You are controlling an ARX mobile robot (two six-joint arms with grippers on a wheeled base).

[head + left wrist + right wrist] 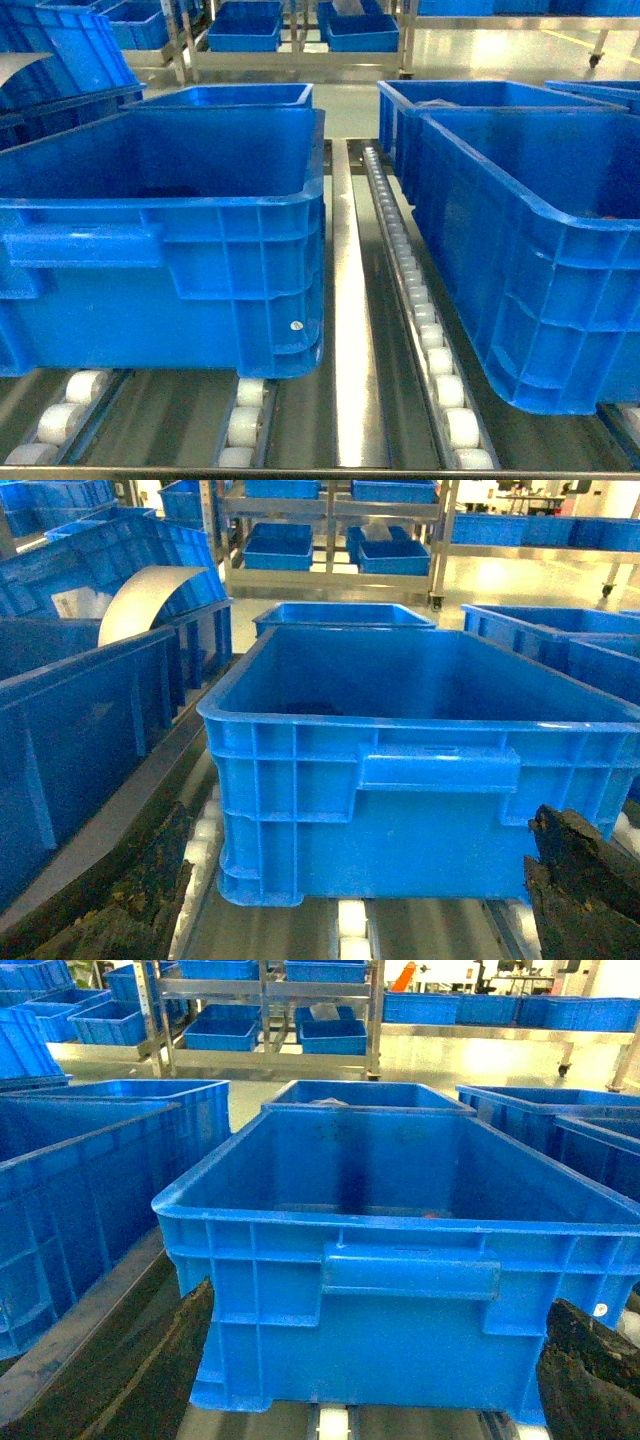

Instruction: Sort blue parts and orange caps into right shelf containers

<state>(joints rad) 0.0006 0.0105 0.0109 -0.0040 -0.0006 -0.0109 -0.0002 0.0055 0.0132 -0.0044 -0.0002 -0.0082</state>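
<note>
I face the shelf (345,300), its steel rails and white rollers (430,330) running away from me, with two big blue containers sitting on it. The left container (170,250) is near on my left; the right container (530,250) is near on my right, a bare lane of rail between them. More bins stand behind each, and others on far racks.

My left gripper (350,900) hangs just in front of the left container's near wall; its two dark fingers (130,900) show at the bottom corners of the left wrist view, spread wide with nothing between them. My right gripper (370,1380) is likewise in front of the right container's handle ledge, fingers spread wide, empty.

I see no blue parts anywhere in these views. Of the orange caps, only a small reddish fleck (430,1216) lies on the right container's floor, near its middle, too small to name with certainty. A dark patch sits low in the left container; I cannot tell what it is.

So I judge the step is locating a piece to pick. To do it well, I should lift each wrist above the rim before reaching in, keeping the fingers clear of the thick lip, and look down onto the bin floor before committing to a grasp.
</note>
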